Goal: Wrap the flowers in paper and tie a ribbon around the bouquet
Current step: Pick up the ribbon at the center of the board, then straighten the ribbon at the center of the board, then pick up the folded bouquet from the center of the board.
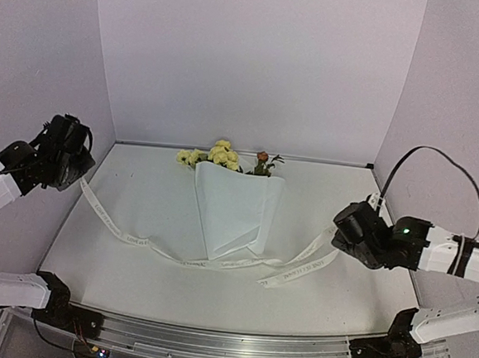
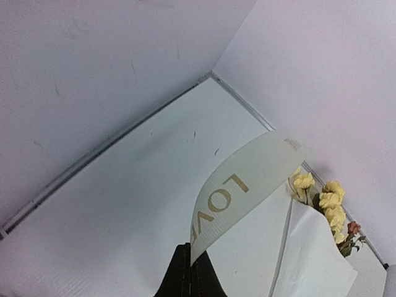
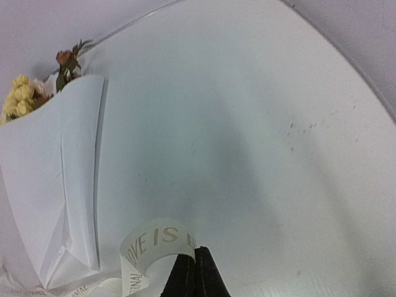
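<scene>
One bouquet (image 1: 233, 207), one ribbon (image 1: 135, 240), two arms (image 1: 54, 158) (image 1: 421, 245)

Stems: the paper (image 1: 233, 212) hides them from you below the flowers (image 1: 221, 155).
Ribbon (image 1: 137, 241) print: too small for you to read from above.
Left fingers (image 2: 180, 278): cut off at 6 o'clock.

This looks like a robotics lab test cell, not a lived-in room. Plain pale lilac panels (image 1: 257, 64) close in the far, left and right sides of a white counter (image 1: 137, 212). Along its near edge runs an aluminium rail (image 1: 227, 342) carrying the left arm base (image 1: 48, 295) and the right arm base (image 1: 379, 352). A black cable (image 1: 440, 157) loops by the right panel.
</scene>
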